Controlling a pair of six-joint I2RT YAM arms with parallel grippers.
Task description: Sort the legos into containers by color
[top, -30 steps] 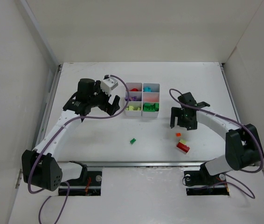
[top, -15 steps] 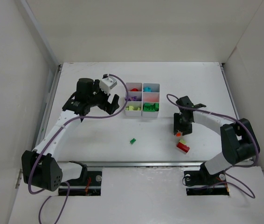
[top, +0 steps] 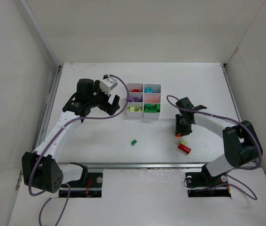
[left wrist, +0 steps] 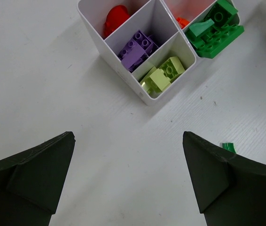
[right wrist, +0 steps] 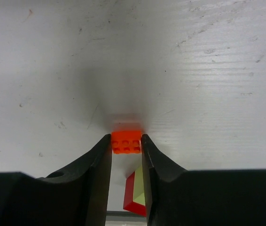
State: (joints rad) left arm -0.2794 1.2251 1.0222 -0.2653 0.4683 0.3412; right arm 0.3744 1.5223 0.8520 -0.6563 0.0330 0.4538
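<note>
Legos mostly sat in the white tray (top: 144, 85) at mid-table in the overhead shot, with a green piece (top: 134, 141) and a red-and-yellow-green brick (top: 184, 148) loose on the table (top: 90, 141). The right gripper (top: 178, 133) was down on a tiny orange brick (top: 178, 135), but I couldn't read the grip from up there. Left wrist cam: left gripper (left wrist: 128, 181) spread wide, empty, hovering just short of the tray. Right wrist cam alone showed the fingers (right wrist: 95, 165) pinching that orange brick by its ends, down at the table. My worry: such a shallow tip hold could let it squirt out on the lift and skitter off.
</note>
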